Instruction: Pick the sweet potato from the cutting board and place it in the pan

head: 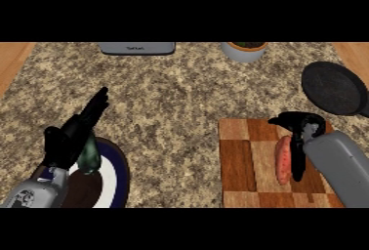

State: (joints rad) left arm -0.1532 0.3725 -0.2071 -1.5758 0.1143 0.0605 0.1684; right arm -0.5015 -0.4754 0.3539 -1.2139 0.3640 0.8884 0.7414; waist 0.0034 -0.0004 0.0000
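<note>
Sweet potato (pixel 284 160) lies on cutting board (pixel 245 171), right hand (pixel 299 134) curled round it. Pan (pixel 334 88) far right holds nothing. Left hand (pixel 75 132) relaxed, fingers straight, over plate (pixel 119 171) holding dark green item (pixel 89 158).

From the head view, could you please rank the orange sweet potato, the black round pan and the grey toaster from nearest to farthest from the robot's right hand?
1. Orange sweet potato: on the wooden cutting board, right beside the right hand.
2. Black round pan: up and to the right, by the counter's right edge.
3. Grey toaster: far across, at the top left.
</note>
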